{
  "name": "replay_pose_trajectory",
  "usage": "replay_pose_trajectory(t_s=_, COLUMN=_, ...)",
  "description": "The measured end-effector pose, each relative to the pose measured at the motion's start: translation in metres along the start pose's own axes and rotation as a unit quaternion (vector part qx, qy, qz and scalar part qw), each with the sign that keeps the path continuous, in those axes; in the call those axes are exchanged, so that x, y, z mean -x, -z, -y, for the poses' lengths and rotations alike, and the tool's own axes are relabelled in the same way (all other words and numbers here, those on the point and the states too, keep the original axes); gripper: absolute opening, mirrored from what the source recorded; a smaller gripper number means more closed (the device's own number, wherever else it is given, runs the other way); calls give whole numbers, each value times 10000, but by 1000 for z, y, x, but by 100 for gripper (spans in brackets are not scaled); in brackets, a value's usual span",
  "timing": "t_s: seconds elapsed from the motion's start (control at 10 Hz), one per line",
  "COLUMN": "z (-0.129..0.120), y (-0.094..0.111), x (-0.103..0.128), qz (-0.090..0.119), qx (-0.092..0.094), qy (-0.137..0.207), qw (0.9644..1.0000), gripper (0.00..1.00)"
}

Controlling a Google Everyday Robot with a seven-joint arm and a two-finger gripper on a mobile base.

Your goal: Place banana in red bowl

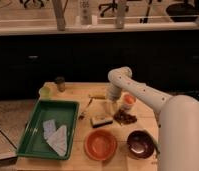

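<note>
The red bowl (100, 144) is round, shallow and orange-red, and it sits empty near the table's front edge. The banana (97, 96) shows as a small yellow strip lying on the wooden table toward the back, well behind the bowl. My gripper (110, 107) hangs down from the white arm just right of and in front of the banana, low over the table. The arm reaches in from the right. Part of the banana may be hidden behind the wrist.
A green tray (33, 132) with pale packets lies at the left. A dark purple bowl (140, 143) sits right of the red bowl. An orange cup (128, 101), a dark brown heap (124, 118), a black-and-white block (101, 121), a utensil (85, 109), a yellow-green cup (45, 91) and a dark can (59, 83) stand around.
</note>
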Motion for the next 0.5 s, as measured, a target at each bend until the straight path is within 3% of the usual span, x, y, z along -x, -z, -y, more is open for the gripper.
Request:
replay_pose_trajectory(t_s=0.2, z=0, y=1, x=0, qz=-2, qx=6, qy=1, qw=10000, gripper=79)
replay_pose_trajectory(t_s=0.5, z=0, y=2, x=0, qz=-2, qx=6, qy=9, qw=10000, gripper=80)
